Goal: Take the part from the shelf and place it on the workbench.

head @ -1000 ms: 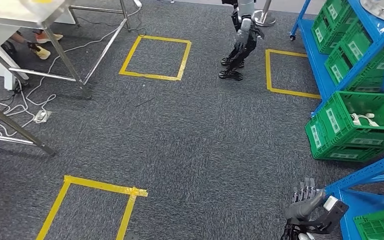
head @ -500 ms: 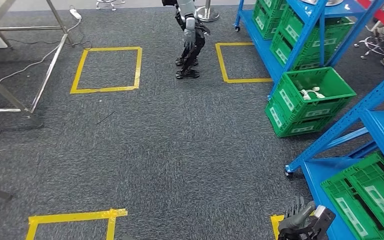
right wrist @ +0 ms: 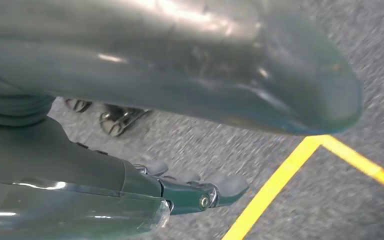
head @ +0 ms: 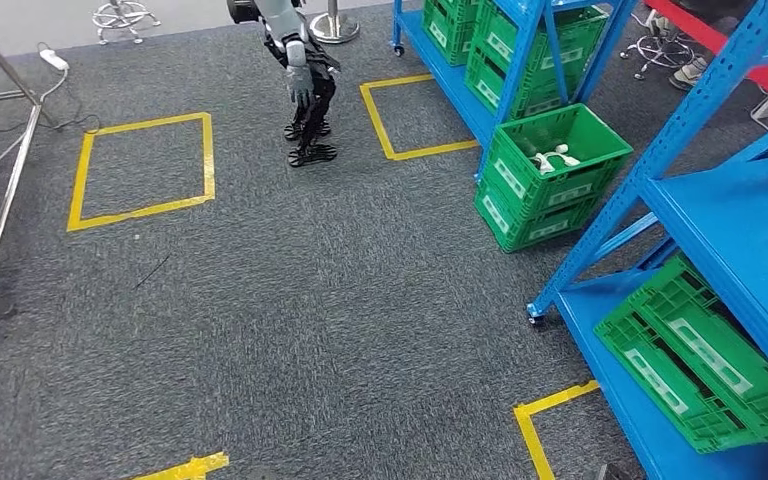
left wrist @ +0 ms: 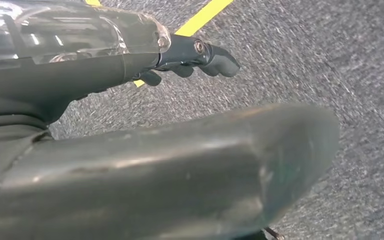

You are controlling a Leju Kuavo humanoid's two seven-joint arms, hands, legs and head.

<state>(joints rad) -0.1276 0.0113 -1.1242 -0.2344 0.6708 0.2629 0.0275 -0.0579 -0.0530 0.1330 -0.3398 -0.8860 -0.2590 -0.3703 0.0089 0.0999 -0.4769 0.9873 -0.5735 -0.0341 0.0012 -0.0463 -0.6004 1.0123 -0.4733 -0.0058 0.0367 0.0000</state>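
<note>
Hanging over grey carpet [head: 290, 330], the left hand [left wrist: 105, 70] is seen from close behind. Its dark fingers [left wrist: 215, 57] are stretched forward and kept apart from the thick grey thumb [left wrist: 180, 165]. Nothing is held between them, though the picture is blurred and how far the fingers are spread can only be roughly judged. A strip of yellow floor tape [left wrist: 202, 17] is laid just beyond those fingertips.

The right hand [right wrist: 105, 175] is carried in the same way. Its fingers [right wrist: 225, 186] are extended and nothing is gripped against the thumb [right wrist: 260, 95]. A corner of yellow tape [right wrist: 300, 160] is marked on the carpet just past its fingertips.

Pale pieces are seen lying inside an open green crate [head: 520, 185]. They are well apart from both hands, far forward of them and on the right hand's side. That crate is stacked on a second green crate [head: 525, 225], which is set on the floor against the blue shelf [head: 730, 220]. Another green crate [head: 700, 355] is tilted on the shelf's lowest level, nearer the right hand than those pieces are.

Farther forward still, another humanoid robot [head: 300, 80] is stood between two yellow tape squares. One square [head: 85, 170] is placed towards the left hand's side and the other [head: 378, 115] towards the right hand's side. A metal frame leg [head: 10, 190] is planted well out on the left hand's side.
</note>
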